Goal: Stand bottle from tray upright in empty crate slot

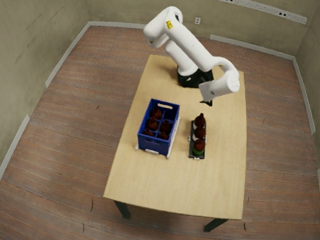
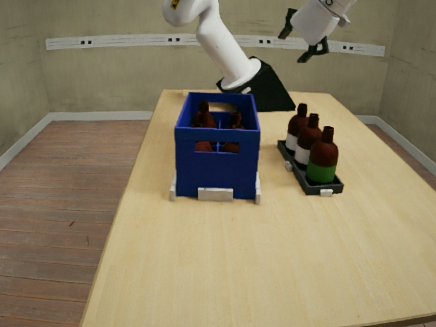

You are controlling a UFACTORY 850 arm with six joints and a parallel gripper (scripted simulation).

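Table [image 2: 260, 257], bearing all else. Arm [image 2: 220, 42], reaching above the tray's far end. Blue crate [image 2: 217, 164], beside the tray; its empty slot appears to be the far corner nearest the tray. Tray [image 2: 330, 187], carrying three upright bottles in a row [image 2: 309, 139]; the one nearest the camera wears a green band [image 2: 321, 157]. Gripper [image 2: 300, 39], jaws spread wide and holding nothing, well above the tray. Step in hand: approach for pickup. Next move calls for descending over one bottle's neck and closing.
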